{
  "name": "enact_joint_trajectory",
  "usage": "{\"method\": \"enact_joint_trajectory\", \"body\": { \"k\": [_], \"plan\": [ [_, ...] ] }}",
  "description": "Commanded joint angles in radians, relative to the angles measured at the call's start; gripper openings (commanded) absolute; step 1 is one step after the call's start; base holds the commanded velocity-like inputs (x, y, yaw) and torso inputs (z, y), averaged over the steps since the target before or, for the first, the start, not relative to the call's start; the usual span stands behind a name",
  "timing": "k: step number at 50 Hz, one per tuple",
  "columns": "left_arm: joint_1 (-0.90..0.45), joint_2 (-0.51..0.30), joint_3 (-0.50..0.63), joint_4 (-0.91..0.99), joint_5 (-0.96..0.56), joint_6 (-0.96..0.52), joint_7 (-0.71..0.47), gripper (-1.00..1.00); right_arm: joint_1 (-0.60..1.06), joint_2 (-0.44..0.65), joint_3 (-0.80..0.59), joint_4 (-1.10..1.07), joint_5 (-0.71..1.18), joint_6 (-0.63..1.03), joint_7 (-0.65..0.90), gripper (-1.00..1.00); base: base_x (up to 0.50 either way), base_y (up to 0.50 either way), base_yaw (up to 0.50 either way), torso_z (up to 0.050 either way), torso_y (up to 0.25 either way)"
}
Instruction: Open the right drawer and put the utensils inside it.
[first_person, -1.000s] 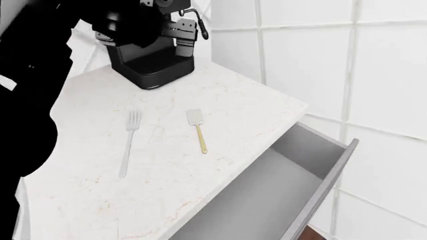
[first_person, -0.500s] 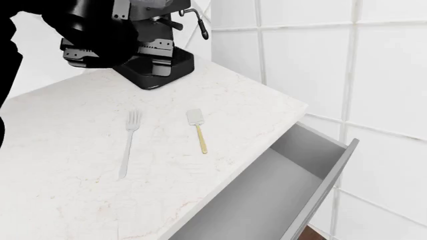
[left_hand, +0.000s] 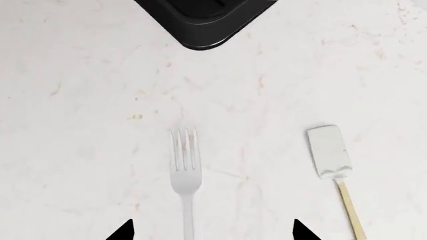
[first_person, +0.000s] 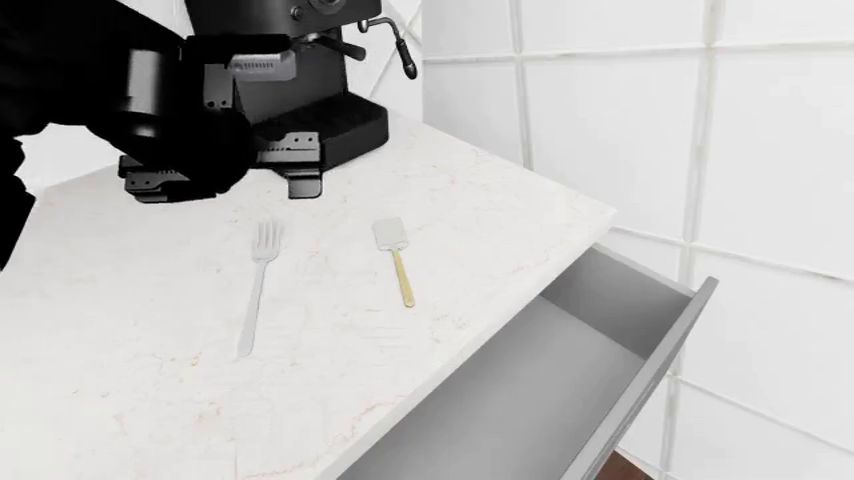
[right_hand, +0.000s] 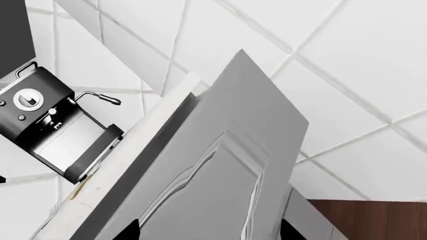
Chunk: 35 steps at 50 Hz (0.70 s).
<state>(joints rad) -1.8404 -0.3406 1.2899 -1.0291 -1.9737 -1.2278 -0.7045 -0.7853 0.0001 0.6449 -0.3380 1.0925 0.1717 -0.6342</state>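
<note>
**Left fingers spread over fork, drawer open**

Left gripper (left_hand: 208, 231) fingers apart, fork (left_hand: 185, 187) handle between the tips, spatula (left_hand: 332, 170) just outside one. Both lie flat on desk (first_person: 160, 350). Right drawer (first_person: 561, 390) pulled out. Right gripper (right_hand: 207, 231) fingers apart, holding nothing.

A bulky matte-black left arm (first_person: 80, 70) is seen in the head view, built from rounded cylindrical housings. At its end a black, boxy left gripper (first_person: 220, 178) is carried, with flat ribbed plates along its lower edge. A small pale-grey panel with fine markings is set into the housing, and tiny light dots like screw heads are scattered on the casing. In each wrist view, only two pointed black fingertips (left_hand: 123, 232) (right_hand: 128, 232) are shown at the frame edge.
</note>
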Motion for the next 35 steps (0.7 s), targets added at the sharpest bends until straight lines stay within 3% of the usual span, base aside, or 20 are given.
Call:
{"method": "enact_joint_trajectory", "body": {
  "k": [1, 22, 35],
  "plan": [
    [0.052, -0.046, -0.014, 0.034, -0.018, 0.028, -0.034, 1.00, 0.000, 0.000, -0.002, 0.011, 0.004, 0.001, -0.005, 1.00, 0.00, 0.00, 0.00, 0.000, 0.000],
    [0.158, -0.021, 0.057, -0.010, 0.093, 0.077, 0.111, 1.00, 0.000, 0.000, -0.019, 0.025, 0.012, -0.009, -0.011, 1.00, 0.00, 0.00, 0.00, 0.000, 0.000],
    [0.200, -0.024, 0.059, -0.009, 0.092, 0.081, 0.124, 1.00, 0.000, 0.000, -0.019, 0.023, 0.018, -0.002, -0.013, 1.00, 0.00, 0.00, 0.00, 0.000, 0.000]
  ]
}}
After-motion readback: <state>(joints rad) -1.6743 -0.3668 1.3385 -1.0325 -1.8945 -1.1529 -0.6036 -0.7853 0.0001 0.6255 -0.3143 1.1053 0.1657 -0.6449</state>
